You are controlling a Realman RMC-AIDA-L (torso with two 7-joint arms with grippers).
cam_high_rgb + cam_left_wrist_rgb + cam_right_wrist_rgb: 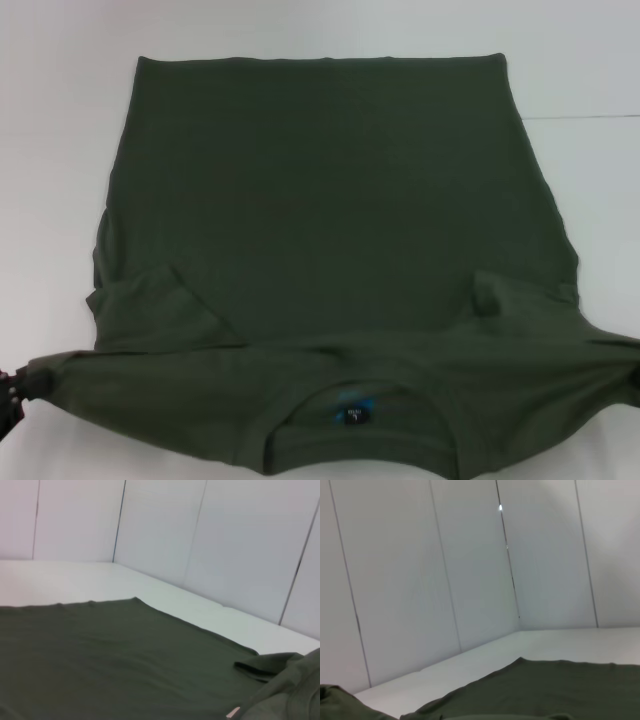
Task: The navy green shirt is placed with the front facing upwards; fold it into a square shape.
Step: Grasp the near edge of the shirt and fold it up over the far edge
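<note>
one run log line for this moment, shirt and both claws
shirt: far part flat on table, collar end held up nearest robot | left claw: at left sleeve tip | right claw: out of view | fold: near strip folded over

A white bench (60, 120) carries the navy green shirt (330, 230), its far part spread flat, its collar held up at six o'clock.

We see the navy green shirt (330, 230) as soft matt cloth, its weave fine and even, with gentle creases where the sleeves lie folded over the body. At its collar sits a small blue label (357, 413), slightly glossier. Under the shirt the table (60, 150) looks smooth, white and faintly satin. Beyond the shirt, the wall panels (200, 535) appear smooth, matt white, split by thin dark seams.
</note>
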